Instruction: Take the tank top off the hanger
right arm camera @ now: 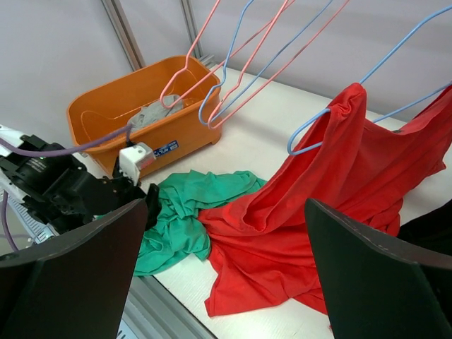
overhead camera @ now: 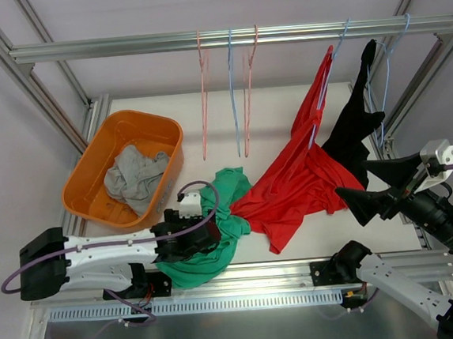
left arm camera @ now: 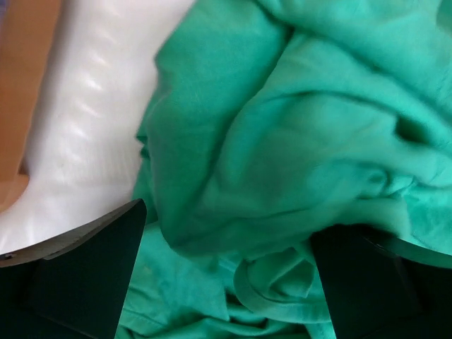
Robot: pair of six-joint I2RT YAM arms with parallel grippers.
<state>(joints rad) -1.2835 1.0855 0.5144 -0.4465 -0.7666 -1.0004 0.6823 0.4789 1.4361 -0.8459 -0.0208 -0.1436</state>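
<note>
A red tank top [overhead camera: 299, 183] hangs by both shoulders from a blue wire hanger [overhead camera: 326, 81] on the rail, and its lower part lies spread on the table. It also shows in the right wrist view [right arm camera: 339, 191] with its hanger [right arm camera: 311, 134]. My right gripper [overhead camera: 354, 178] is open and empty, held above the table's right side, apart from the red cloth. My left gripper [left arm camera: 226, 233] is open and low over a crumpled green garment [left arm camera: 296, 141], its fingers on either side of a fold. The green garment [overhead camera: 217, 242] touches the red hem.
A black garment [overhead camera: 355, 138] hangs on a second blue hanger at the right. Three empty hangers [overhead camera: 232, 97] hang from the rail [overhead camera: 120, 45]. An orange basin [overhead camera: 92, 169] at the left holds a grey garment [overhead camera: 136, 177].
</note>
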